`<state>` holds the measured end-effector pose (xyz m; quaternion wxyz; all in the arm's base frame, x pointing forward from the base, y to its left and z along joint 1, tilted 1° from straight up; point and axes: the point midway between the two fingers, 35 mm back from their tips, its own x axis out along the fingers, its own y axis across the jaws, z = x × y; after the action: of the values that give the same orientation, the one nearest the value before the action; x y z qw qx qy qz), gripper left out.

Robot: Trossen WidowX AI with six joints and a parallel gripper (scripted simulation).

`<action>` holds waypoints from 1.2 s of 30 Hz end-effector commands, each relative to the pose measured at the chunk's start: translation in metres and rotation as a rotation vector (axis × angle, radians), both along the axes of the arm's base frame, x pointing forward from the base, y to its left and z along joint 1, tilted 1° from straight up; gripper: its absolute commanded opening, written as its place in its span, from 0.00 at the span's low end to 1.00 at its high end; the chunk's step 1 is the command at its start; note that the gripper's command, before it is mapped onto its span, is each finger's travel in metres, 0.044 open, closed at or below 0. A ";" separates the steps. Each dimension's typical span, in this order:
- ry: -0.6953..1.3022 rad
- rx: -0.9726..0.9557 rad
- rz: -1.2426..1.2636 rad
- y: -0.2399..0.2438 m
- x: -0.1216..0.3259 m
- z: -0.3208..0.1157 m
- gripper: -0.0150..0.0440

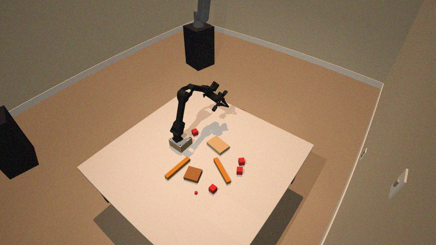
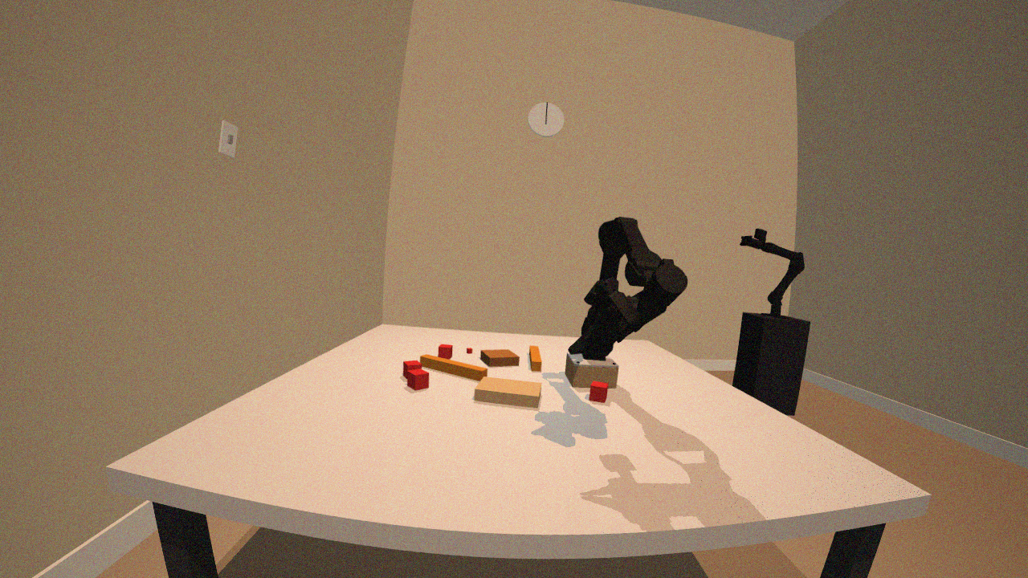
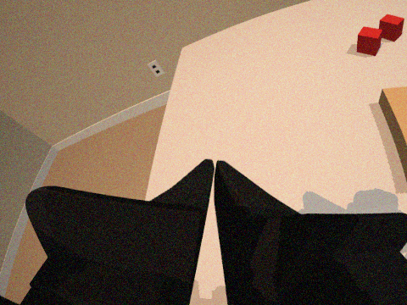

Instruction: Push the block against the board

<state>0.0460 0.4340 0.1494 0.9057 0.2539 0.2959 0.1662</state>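
Note:
The square brown block lies flat on the table between two orange bars. The light tan board lies flat, apart from the block, with a clear gap between them; only part of it shows at the right edge of the wrist view. My gripper is shut with nothing between the fingertips. It hangs high above the table, beyond the board and away from the block, touching neither. In the exterior view the arm hides the fingertips.
One orange bar lies left of the block, another right of it. Two red cubes stand beyond the right bar. A red cube and a tiny one lie near the block. Another is by my base.

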 end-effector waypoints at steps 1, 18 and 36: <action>0.024 -0.165 -0.017 -0.018 0.048 -0.018 0.25; 0.276 -0.643 -0.021 -0.136 0.193 -0.071 0.25; 0.770 -0.729 0.162 -0.327 0.235 -0.112 0.25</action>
<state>0.2878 0.1475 0.0450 0.7819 -0.0734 0.6191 0.0016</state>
